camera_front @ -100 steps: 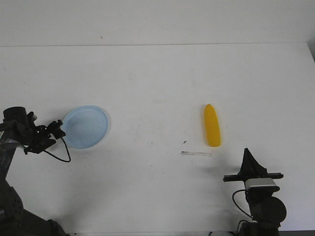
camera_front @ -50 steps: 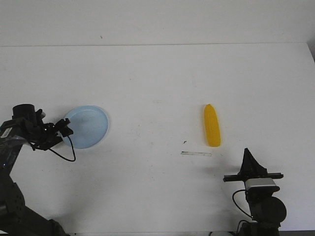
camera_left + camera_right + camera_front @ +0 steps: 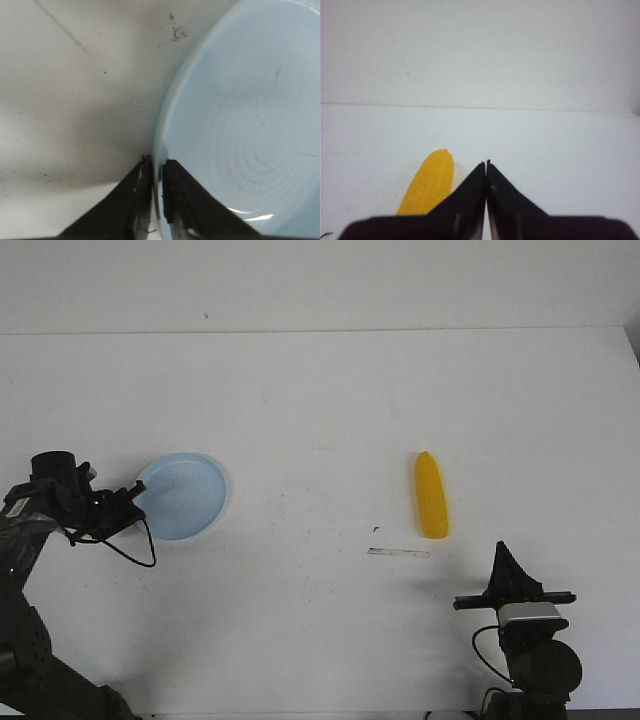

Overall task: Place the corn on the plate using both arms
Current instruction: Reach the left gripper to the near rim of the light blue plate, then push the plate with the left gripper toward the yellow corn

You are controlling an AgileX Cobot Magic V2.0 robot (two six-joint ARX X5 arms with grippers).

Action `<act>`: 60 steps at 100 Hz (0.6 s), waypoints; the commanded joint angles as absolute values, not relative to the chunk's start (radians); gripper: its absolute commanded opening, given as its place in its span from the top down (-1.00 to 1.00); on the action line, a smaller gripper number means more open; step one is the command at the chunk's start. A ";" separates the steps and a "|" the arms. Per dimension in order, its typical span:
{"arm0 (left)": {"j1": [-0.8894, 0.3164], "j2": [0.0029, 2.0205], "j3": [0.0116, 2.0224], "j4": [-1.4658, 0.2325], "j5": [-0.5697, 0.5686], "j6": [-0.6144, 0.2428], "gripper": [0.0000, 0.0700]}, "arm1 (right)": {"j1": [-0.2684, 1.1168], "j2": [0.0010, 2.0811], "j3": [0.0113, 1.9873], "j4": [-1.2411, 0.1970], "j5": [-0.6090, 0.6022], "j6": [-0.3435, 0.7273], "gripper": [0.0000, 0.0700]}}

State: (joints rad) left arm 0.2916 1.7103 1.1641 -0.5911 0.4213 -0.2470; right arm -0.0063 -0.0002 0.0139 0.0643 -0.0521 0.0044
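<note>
The plate (image 3: 183, 496) lies flat on the white counter (image 3: 320, 420) toward the left side in the front view, round, shallow and pale blue. Nothing lies in it — the left wrist view shows its bare basin (image 3: 250, 125) with faint concentric rings and a small glint of light near the rim.

The left end effector (image 3: 130, 498) sits at the plate's left edge. In the left wrist view its two black fingers (image 3: 135, 200) stand on either side of the raised rim, one outside on the counter side and one inside over the basin, with only the thin rim between them — pinching the plate's edge.

The corn (image 3: 431, 495) lies on the counter right of centre, well apart from the plate, its long axis running roughly away from the robot with the tapered end at the far side. It rests on the bare surface, not in any container. A thin pale strip (image 3: 399, 553) lies just in front of it.

The right end effector (image 3: 505, 558) is near the front edge, nearer than the corn and a little to its right, touching nothing. In the right wrist view its fingers (image 3: 470, 192) are pressed together to a single point, the corn (image 3: 427, 185) lying just beside them.
</note>
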 commanded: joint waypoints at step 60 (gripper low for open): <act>-0.024 1.650 1.170 -0.476 0.546 -0.364 1.00 | -0.004 0.001 0.013 0.075 -0.052 0.002 1.00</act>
State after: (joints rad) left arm 0.0303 1.6367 1.1614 -0.4976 0.5312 -0.3229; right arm -0.0063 -0.0006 0.0139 0.0643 -0.0521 0.0044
